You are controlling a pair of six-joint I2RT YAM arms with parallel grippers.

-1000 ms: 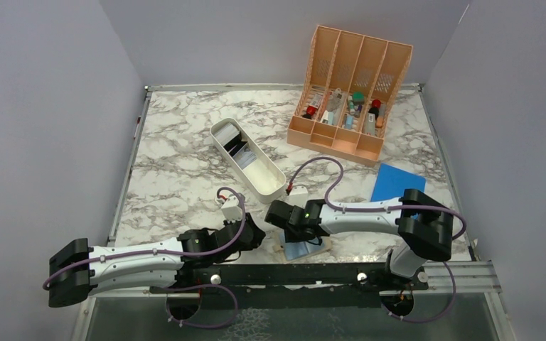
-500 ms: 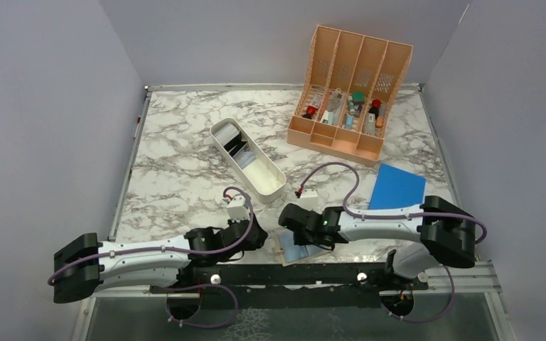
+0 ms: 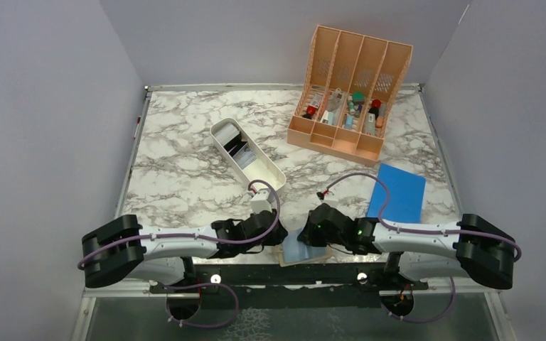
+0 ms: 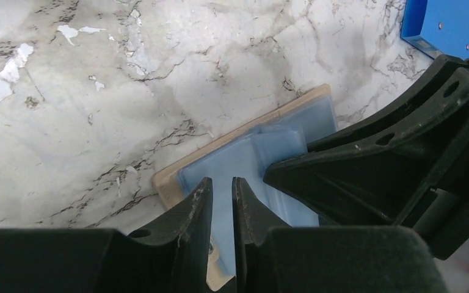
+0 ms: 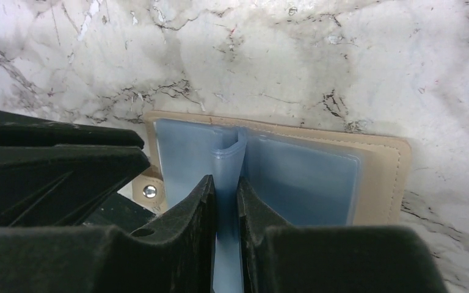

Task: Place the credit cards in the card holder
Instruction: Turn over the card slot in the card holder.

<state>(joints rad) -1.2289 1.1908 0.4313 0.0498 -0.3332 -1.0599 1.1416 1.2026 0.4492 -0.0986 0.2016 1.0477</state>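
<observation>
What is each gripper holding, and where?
Right gripper pinches a blue-grey plastic pocket leaf of the open tan-brown card holder, at its middle fold. Left gripper: over the holder, grip unclear.

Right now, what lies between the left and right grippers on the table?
The open card holder, blue-grey pockets up, lies between the left gripper and right gripper, as the top view shows. The right jaws pinch one leaf.

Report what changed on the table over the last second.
The left end effector slid right to the left edge of the card holder, its fingers narrowing. The right end effector shifted slightly right over the holder and closed on a blue pocket leaf. Unchanged: the holder lies open in place; the white tray, peach organizer and blue rectangle did not move.
</observation>
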